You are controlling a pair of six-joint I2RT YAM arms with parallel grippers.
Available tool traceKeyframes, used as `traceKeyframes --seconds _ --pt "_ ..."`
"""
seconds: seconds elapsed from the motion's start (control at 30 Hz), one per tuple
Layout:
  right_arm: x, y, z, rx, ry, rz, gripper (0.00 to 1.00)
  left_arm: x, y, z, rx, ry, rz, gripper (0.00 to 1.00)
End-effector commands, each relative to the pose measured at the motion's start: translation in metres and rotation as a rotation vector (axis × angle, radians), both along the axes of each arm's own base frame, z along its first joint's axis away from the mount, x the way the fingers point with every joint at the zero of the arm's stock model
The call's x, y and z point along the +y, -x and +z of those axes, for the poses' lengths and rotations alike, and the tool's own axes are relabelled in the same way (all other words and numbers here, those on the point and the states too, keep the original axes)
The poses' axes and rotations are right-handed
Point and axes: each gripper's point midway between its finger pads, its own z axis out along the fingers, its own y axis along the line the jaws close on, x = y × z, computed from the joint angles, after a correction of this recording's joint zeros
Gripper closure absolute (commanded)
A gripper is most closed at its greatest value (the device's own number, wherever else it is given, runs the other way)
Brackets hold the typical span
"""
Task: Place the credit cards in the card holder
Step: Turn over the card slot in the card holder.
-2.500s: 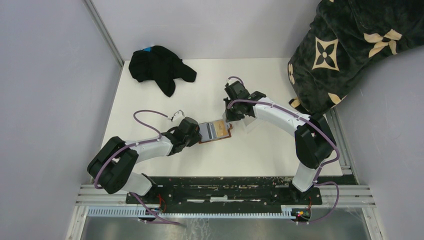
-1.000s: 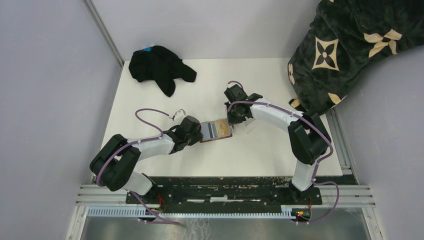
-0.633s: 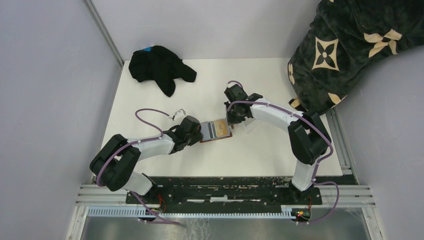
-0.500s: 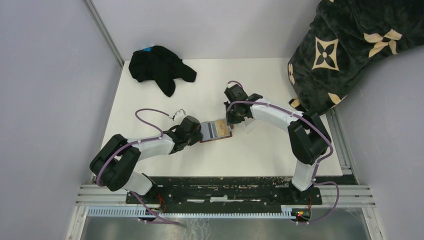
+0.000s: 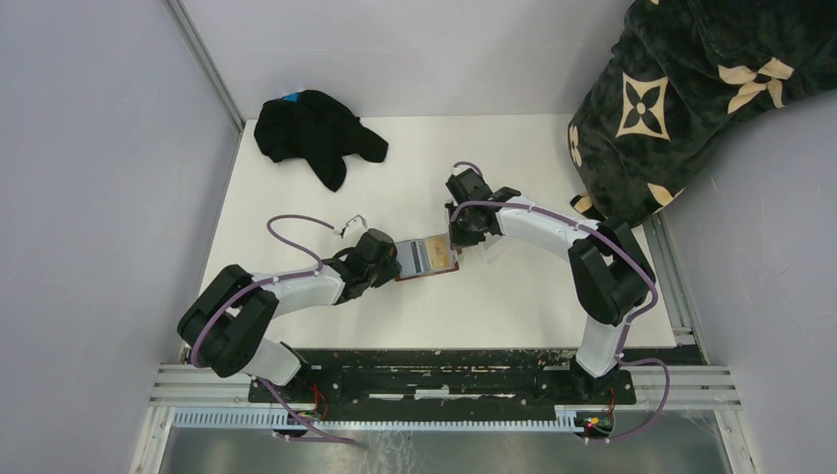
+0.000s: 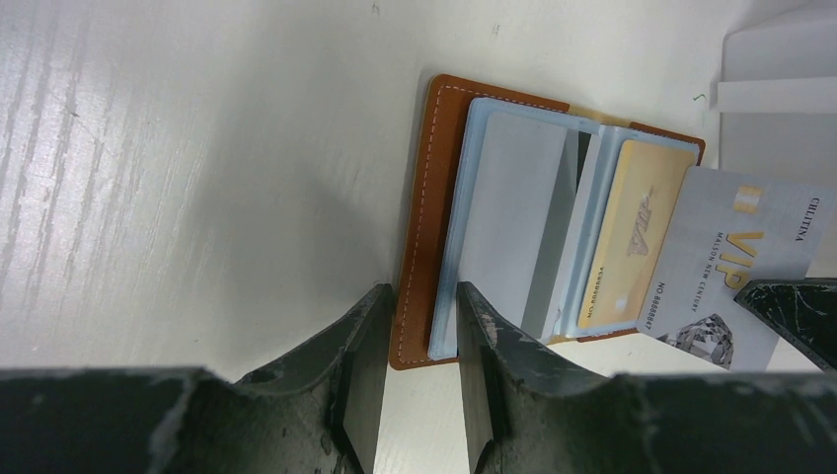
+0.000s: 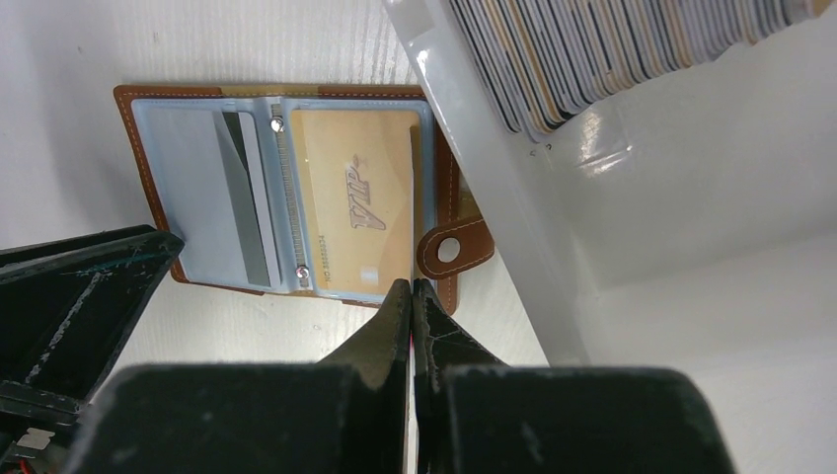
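brown card holder (image 7: 446, 188), gold card (image 7: 355, 202), black floral blanket (image 5: 691, 89)

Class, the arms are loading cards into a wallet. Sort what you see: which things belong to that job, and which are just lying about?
Part of the job:
- card holder, open on the table
- gold card in its sleeve
- grey VIP card at its edge
- tray of cards

Lying about:
- black cloth
- patterned blanket

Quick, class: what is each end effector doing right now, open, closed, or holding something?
Left end effector: clamped on the card holder's edge.
Right end effector: closed, pinching a grey card edge-on at the holder.
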Motion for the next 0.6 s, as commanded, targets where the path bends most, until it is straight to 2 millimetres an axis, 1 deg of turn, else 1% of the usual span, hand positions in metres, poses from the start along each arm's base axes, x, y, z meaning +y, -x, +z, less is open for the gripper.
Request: traceKeyframes --seconds 0.0,0.57 --pt "-0.0051 -0.0142 0.0259 -0.084 -0.001 -0.011 0.99 0.0606 0.0894 -0.0713 0.36 -0.252 -0.032 0.59" --pt "-0.0104 -0.0212 0.0276 -0.092 0.026 -0.001 0.99 0.0608 0.0885 -0.0738 0.372 -0.269 -0.036 0.59"
